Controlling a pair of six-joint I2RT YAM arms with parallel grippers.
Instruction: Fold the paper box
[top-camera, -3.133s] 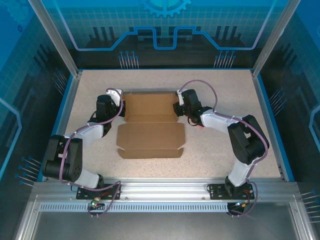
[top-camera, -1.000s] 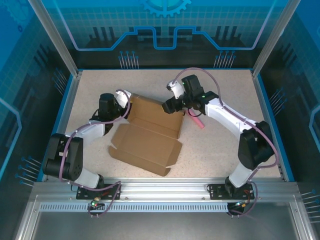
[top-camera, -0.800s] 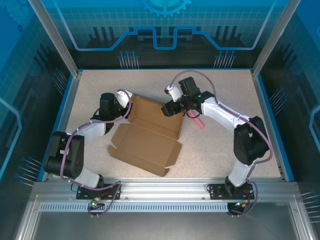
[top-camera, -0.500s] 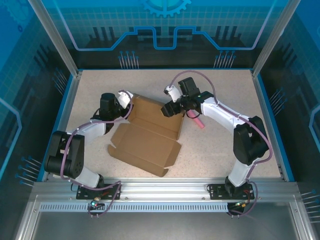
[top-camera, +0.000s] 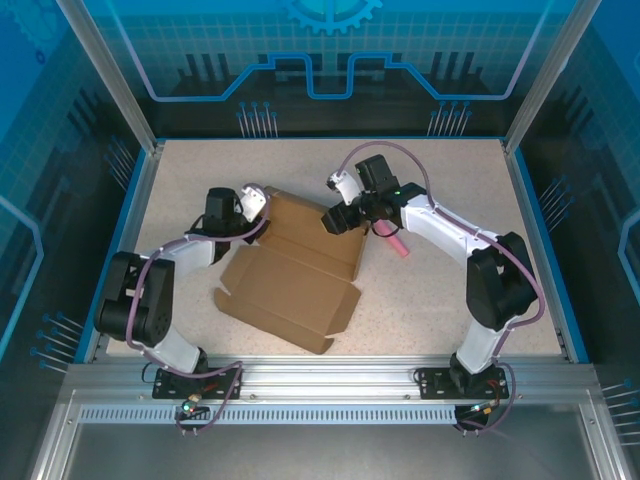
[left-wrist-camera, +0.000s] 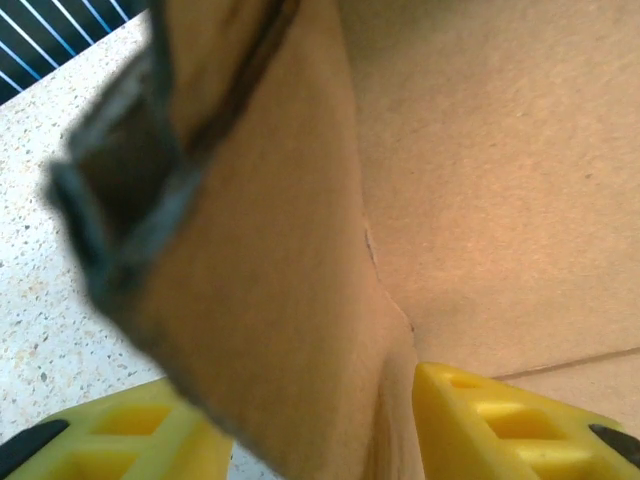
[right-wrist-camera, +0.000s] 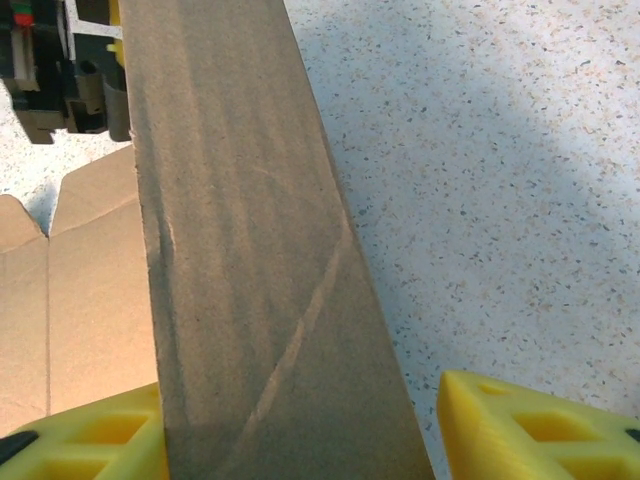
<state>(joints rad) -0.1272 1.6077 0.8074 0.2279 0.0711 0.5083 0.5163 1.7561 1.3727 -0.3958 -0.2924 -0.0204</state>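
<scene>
Left gripper (top-camera: 263, 206) stands with jaws apart astride the paper box's (top-camera: 290, 285) raised far-left flap, its arm bent low over the table (top-camera: 450, 300); right gripper (top-camera: 336, 221), jaws likewise parted, straddles the upright far-right wall, arm reaching inward; one box lies mid-table; one pink stick (top-camera: 397, 243) lies beneath the right arm.
</scene>
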